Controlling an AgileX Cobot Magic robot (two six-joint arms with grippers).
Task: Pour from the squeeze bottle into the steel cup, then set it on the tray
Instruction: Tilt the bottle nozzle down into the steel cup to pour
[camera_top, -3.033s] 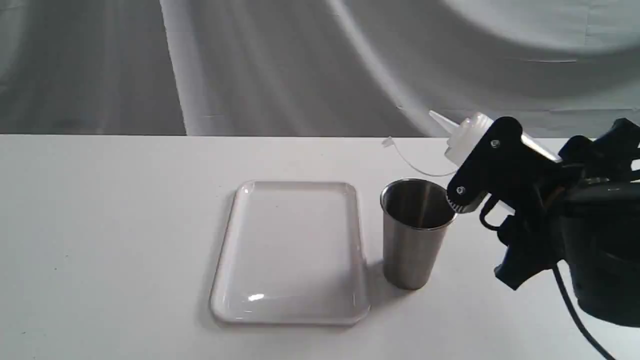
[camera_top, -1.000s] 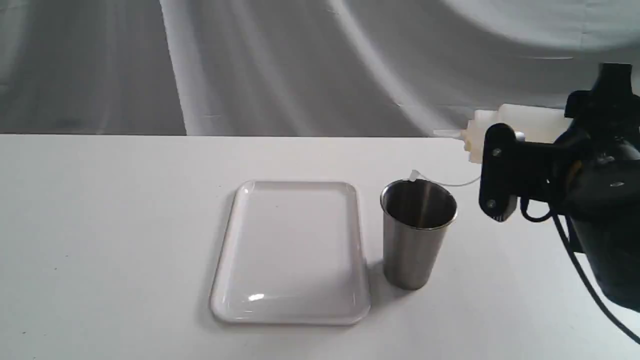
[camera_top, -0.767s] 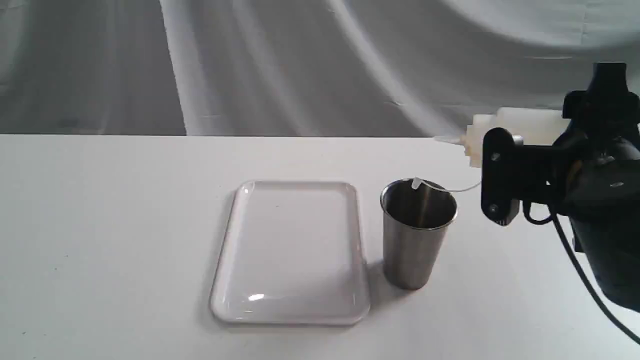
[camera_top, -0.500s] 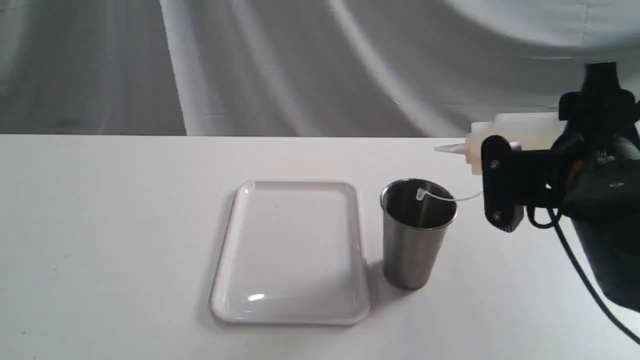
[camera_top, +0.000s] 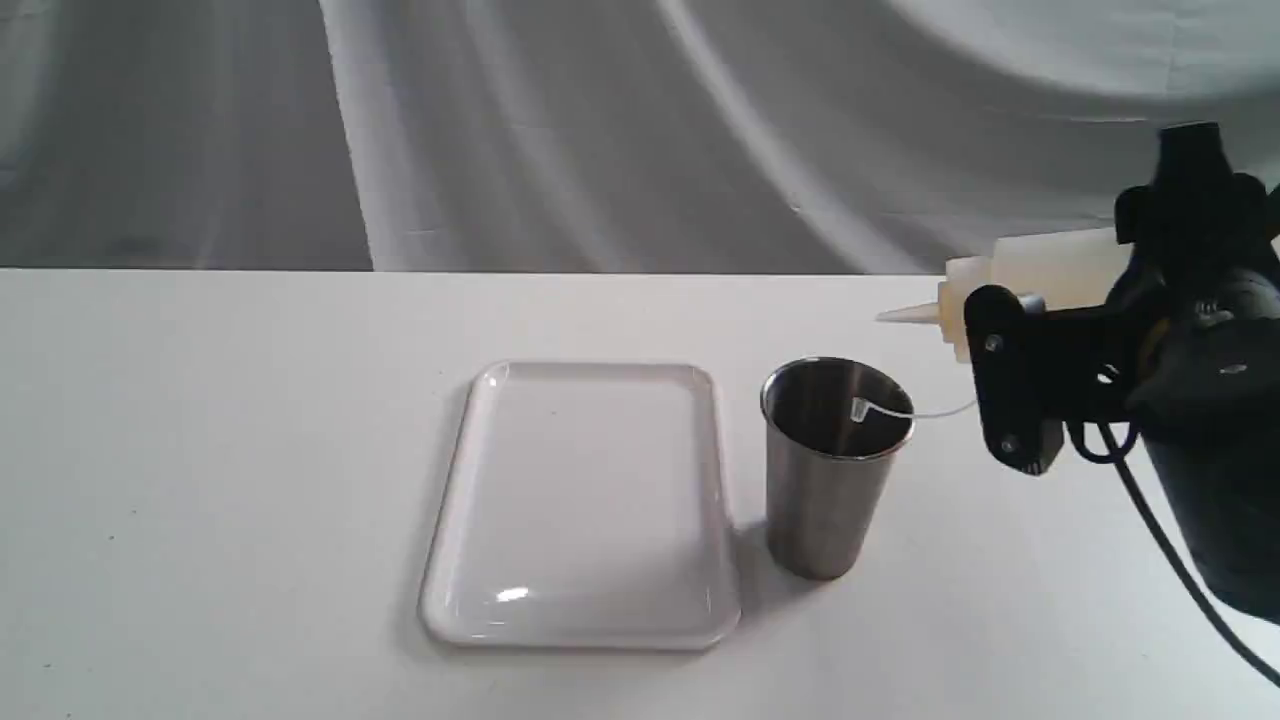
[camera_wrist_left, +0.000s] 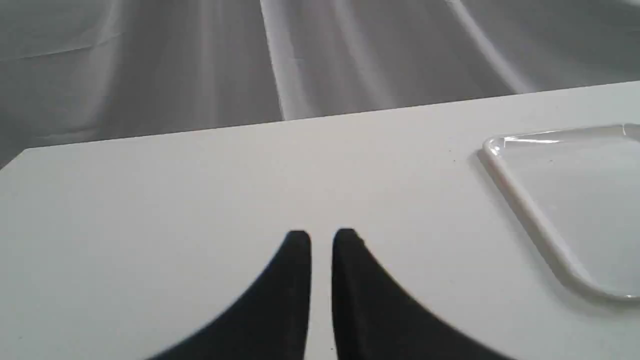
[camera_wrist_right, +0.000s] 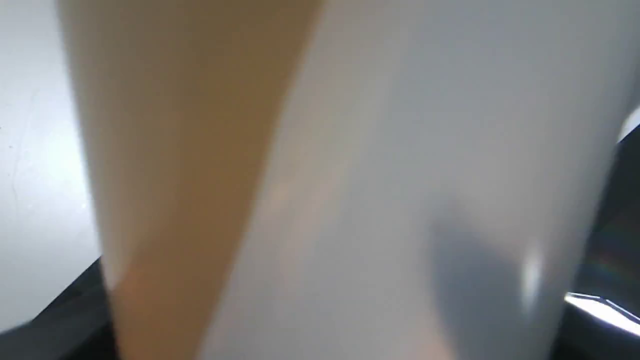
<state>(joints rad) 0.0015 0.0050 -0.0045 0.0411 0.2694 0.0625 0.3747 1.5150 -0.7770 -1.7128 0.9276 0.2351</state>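
Tray (camera_top: 585, 500) lies nearest, with the cup (camera_top: 820, 500) just beside its right edge. Above and right of the cup, the right claw (camera_top: 1000, 340) clamps the bottle (camera_top: 1050, 265). The bottle's long axis is almost level and its nozzle (camera_top: 905, 315) dips toward the cup's mouth, over which the cap strap (camera_top: 900, 410) hangs.

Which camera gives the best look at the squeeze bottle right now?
The exterior view: the squeeze bottle shows in part, tipped almost level, nozzle toward the steel cup. The right wrist view is filled by a blurred stretch of its wall and amber liquid. The left wrist view shows none of it.
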